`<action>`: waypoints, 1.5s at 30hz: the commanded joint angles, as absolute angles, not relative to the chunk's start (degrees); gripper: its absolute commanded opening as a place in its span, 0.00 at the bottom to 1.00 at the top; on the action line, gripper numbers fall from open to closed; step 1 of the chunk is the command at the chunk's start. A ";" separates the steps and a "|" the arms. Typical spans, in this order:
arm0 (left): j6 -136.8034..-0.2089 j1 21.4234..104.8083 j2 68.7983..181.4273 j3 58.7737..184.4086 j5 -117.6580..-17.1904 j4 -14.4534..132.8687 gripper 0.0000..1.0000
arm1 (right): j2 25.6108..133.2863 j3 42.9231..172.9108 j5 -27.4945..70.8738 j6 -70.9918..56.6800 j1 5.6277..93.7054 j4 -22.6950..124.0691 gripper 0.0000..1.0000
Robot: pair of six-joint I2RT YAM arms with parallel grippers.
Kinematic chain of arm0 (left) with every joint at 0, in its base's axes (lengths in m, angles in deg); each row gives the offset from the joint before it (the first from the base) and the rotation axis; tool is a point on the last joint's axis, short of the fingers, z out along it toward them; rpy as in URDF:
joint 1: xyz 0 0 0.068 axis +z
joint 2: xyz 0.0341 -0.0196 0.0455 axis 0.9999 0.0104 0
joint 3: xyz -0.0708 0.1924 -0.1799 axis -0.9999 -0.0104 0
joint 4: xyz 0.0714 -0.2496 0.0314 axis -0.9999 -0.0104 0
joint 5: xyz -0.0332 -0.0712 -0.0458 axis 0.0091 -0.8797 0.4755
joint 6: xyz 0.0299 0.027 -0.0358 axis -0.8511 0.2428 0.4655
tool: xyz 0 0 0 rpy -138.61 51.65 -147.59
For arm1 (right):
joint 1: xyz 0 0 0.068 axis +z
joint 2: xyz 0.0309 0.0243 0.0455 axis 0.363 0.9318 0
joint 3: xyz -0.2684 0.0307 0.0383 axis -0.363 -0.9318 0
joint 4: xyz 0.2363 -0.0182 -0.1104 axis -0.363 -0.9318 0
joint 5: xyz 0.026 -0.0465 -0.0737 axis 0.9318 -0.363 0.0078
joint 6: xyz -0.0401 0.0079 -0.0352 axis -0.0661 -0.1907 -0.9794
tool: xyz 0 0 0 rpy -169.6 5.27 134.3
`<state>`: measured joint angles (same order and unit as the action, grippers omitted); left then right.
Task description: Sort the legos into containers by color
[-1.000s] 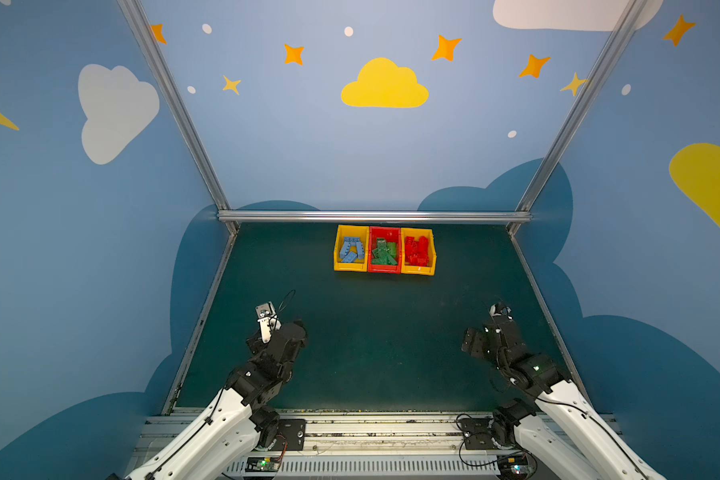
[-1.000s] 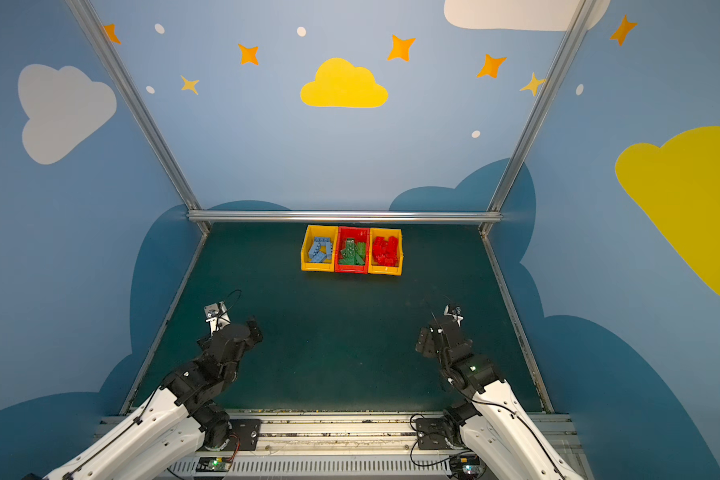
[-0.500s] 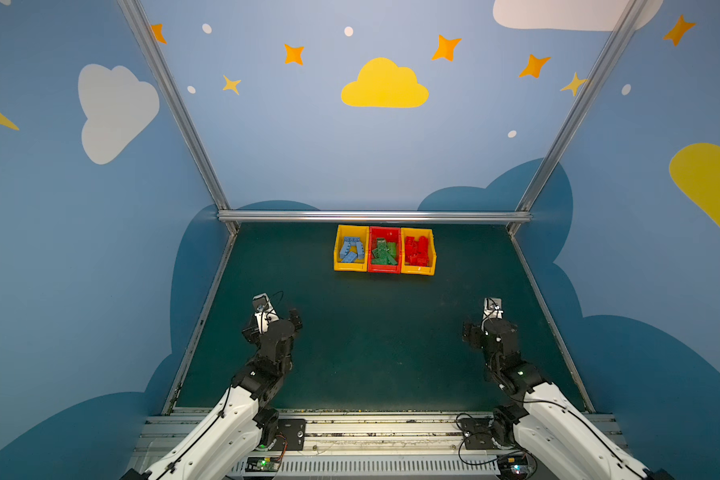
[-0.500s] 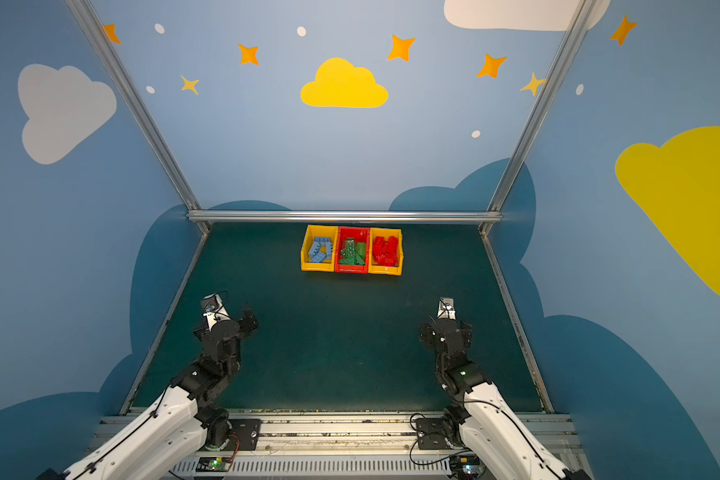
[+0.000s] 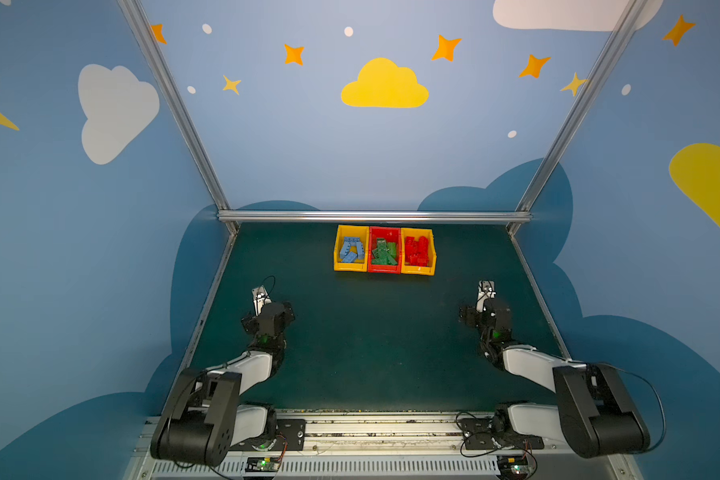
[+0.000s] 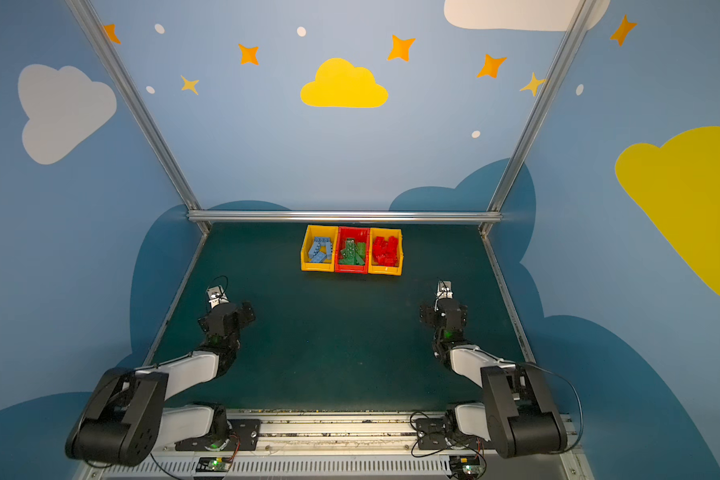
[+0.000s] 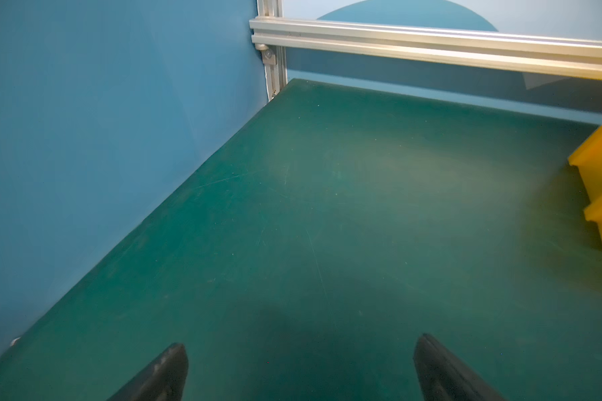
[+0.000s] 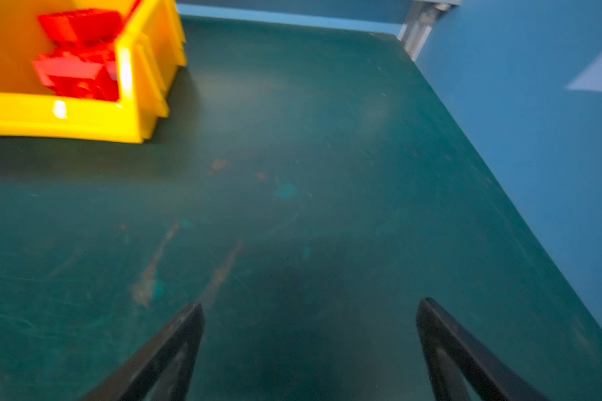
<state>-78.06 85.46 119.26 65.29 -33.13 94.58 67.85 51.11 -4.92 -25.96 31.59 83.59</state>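
Three containers stand in one row at the far end of the desk [image 5: 371, 357], side walls touching. My reference is the red container [image 5: 384, 271] in the middle of that row.

Contents, in both top views:
- red container: green legos [image 5: 384, 252], piled loosely at mixed angles.
- left yellow container [image 5: 336, 266], touching the red container on my left arm's side: light blue legos [image 5: 351, 252].
- right yellow container [image 5: 420, 272], touching the red container on my right arm's side: red legos [image 5: 417, 251]. The right wrist view shows these red bricks behind the yellow wall, but it is too blurred for me to count them.

The aluminium rail [image 5: 371, 216] runs just behind the red container.

My left gripper [image 7: 299, 350] has its jaws spread wide and holds nothing; only bare green desk lies between its fingertips [image 7: 169, 364]. It sits well apart from the red container, on the near side and off toward my left arm. One corner of the left yellow container shows at the edge of the left wrist view.

My right gripper [image 8: 310, 312] also has its jaws spread wide and holds nothing, over scuffed desk. It too sits well apart from the red container, on the near side and off toward my right arm.
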 commanded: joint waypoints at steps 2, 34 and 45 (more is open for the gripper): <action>-79.29 87.59 123.65 67.10 -40.51 103.59 1.00 | 73.10 49.80 2.09 -29.38 30.07 99.80 0.94; -79.93 89.40 129.63 73.50 -46.80 97.09 1.00 | 78.32 54.71 9.70 -24.70 23.75 95.18 0.94; -79.93 89.41 129.64 73.50 -46.80 97.09 1.00 | 78.31 54.67 9.66 -24.71 23.74 95.18 0.94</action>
